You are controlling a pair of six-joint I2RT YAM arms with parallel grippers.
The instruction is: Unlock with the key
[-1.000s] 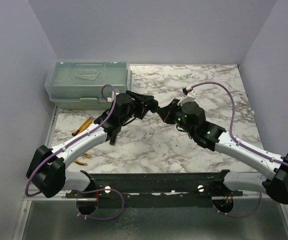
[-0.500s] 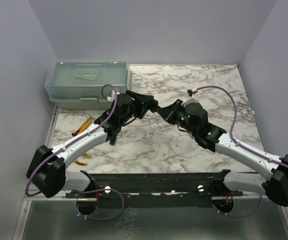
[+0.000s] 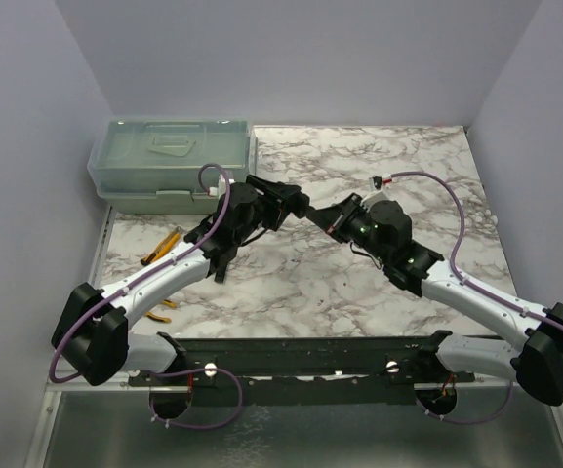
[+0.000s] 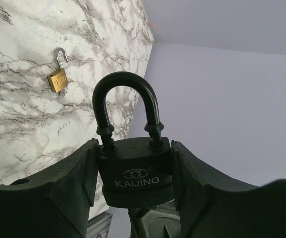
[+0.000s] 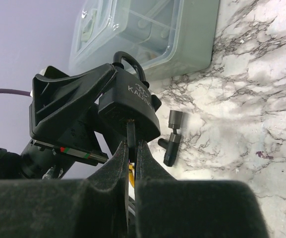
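The key (image 5: 131,130) is raised above the table, its thin blade roughly level and entering the keyhole end of the black padlock (image 5: 130,106); how deep it sits cannot be told. The right gripper (image 5: 131,148) is beside the padlock at about the same height, fingers pressed together on the key's rear part, so the head is hidden and only the blade shows beyond the fingertips. The black padlock (image 4: 134,178), marked KAIJING, is clamped by its body between the two fingers of the left gripper (image 4: 133,166), and its curved shackle stands clear of them. In the top view the two grippers meet nose to nose over the middle of the marble table (image 3: 301,283). A black T-shaped piece (image 5: 171,139) lies on the table just beside the padlock as the right wrist sees it. A translucent green box (image 5: 182,34) stands behind it at the table's far left. A small brass padlock (image 4: 58,79) with its shackle swung open lies well apart on the marble. Yellow-handled pliers (image 3: 161,247) lie near the left arm.
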